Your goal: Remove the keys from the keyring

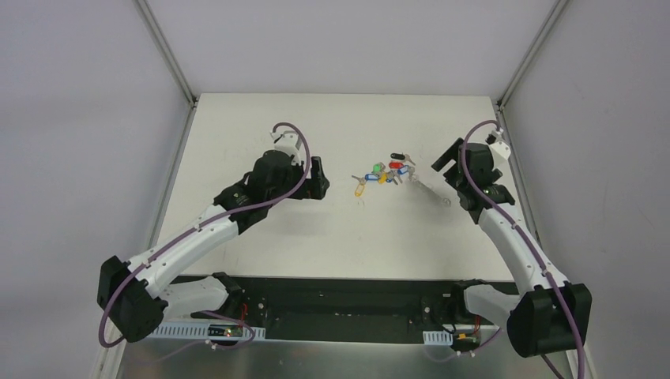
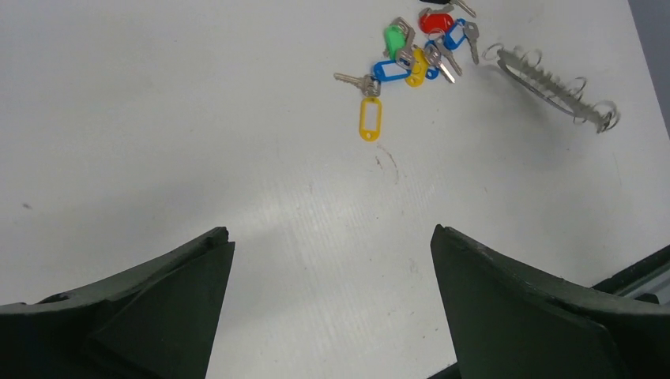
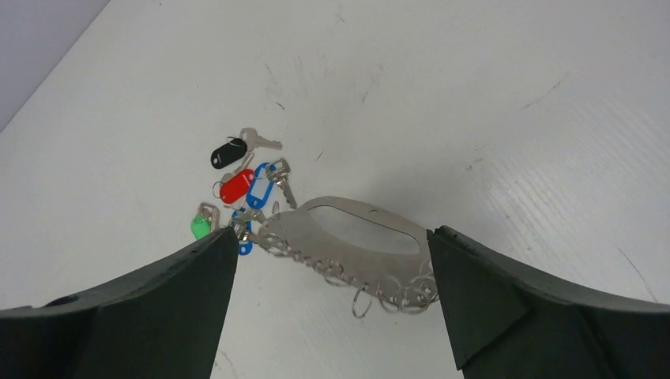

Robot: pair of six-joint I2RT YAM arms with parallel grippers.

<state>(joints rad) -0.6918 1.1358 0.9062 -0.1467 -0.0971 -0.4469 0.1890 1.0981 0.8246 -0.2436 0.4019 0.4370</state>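
Observation:
The keyring (image 3: 355,237) is a flat grey oval plate in the air above the white table, with small split rings along its near side. It also shows in the left wrist view (image 2: 553,83) and in the top view (image 1: 430,191). The keys (image 3: 246,185), with black, red, blue, green and yellow tags, lie in a cluster at its left end (image 2: 411,55) (image 1: 383,172). I cannot tell if any still hang on it. My right gripper (image 3: 332,234) (image 1: 442,163) is open, with the keyring showing between its fingertips. My left gripper (image 2: 330,231) (image 1: 320,178) is open and empty, left of the keys.
A yellow tag with a key (image 2: 370,118) lies apart at the near-left of the cluster. The table's right edge (image 1: 506,158) runs close behind the right arm. A black rail (image 1: 340,296) lines the near edge.

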